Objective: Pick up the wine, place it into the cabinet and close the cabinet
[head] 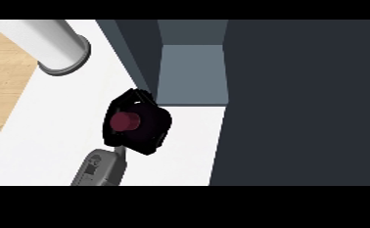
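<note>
Wine [124, 121]: only red top shows | left robot hand [148, 124] curled around it | before open cabinet [192, 70]

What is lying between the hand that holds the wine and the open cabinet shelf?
Nothing. In the head view only bare white counter separates the left hand, curled round the wine, from the cabinet shelf.

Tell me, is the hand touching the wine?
Touching. The head view shows the hand curled round the wine, only its dark red top showing.

Left hand [145, 124] curled around wine [124, 121], before open cabinet [192, 73].
</note>
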`<state>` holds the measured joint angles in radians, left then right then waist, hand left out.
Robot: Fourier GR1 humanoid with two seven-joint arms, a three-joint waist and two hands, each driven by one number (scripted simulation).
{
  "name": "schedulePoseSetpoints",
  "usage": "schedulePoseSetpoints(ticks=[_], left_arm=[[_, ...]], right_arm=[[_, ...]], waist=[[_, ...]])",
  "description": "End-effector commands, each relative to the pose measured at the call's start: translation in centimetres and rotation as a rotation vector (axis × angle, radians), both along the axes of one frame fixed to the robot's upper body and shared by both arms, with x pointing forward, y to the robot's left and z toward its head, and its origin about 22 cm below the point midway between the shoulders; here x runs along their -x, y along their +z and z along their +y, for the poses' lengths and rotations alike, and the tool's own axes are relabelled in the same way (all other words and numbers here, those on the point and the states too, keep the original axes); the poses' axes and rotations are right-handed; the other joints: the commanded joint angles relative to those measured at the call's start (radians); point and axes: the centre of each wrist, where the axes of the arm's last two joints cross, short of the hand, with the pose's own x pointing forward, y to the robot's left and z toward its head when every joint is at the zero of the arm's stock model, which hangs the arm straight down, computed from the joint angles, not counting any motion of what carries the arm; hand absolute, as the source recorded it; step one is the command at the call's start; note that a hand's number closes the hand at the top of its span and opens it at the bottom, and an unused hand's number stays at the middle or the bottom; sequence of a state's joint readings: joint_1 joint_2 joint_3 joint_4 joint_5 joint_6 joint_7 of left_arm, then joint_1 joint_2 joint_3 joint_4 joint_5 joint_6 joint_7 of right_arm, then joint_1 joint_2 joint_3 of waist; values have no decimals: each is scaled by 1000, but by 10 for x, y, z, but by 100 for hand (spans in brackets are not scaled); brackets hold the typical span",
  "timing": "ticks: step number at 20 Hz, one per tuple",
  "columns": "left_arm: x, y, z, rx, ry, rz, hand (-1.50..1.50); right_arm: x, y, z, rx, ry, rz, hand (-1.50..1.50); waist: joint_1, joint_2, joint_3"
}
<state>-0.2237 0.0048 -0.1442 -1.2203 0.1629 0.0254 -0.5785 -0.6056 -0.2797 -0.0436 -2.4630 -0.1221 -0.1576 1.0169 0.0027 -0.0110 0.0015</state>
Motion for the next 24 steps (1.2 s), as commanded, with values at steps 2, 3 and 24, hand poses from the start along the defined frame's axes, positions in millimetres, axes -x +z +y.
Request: schedulePoseSetpoints(ticks=[2, 3, 24], left_arm=[[22, 56, -29, 65, -49, 15, 150], [15, 66, -38, 74, -29, 17, 150], [-47, 161, -106, 9, 103, 66, 150]], right_arm=[[13, -8, 0, -27, 63, 17, -150], [25, -1, -2, -2, 88, 24, -150], [27, -10, -8, -1, 90, 14, -150]], waist=[[7, 2, 0], [-6, 2, -1], [-17, 9, -1]])
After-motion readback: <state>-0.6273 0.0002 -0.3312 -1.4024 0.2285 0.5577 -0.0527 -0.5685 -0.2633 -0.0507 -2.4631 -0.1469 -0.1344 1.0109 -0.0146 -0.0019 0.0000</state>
